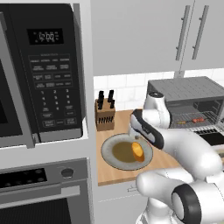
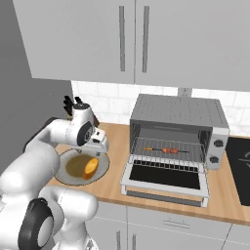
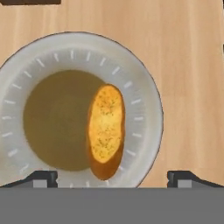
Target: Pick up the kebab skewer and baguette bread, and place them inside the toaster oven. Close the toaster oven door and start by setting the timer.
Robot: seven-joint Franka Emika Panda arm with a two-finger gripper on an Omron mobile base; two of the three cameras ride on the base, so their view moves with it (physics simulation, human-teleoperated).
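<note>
Gripper [image 3: 112, 177] hovers over the plate [image 3: 144, 87], fingers spread wide, holding nothing. The baguette bread [image 3: 106, 129] lies right of the plate's brown centre. On the counter [image 2: 114, 134], the knife block [image 1: 105, 114] stands at the back-left edge. The toaster oven [image 2: 178, 132] sits just right, its door [image 2: 166, 180] dropped open, kebab skewer [image 2: 166, 150] already on the rack.

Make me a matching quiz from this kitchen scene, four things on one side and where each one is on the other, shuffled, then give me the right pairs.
Things:
1. thin dark kebab skewer with reddish meat chunks
2. stubby golden-orange baguette bread
3. grey-framed toaster oven door with dark glass
4. wooden knife block with black handles

Places or states:
A. dropped open, lying flat
B. on the round grey plate
C. against the tiled wall, behind the plate
D. on the wire rack inside the boxy grey toaster oven

Pairs: 1-D, 2-B, 3-A, 4-C
</note>
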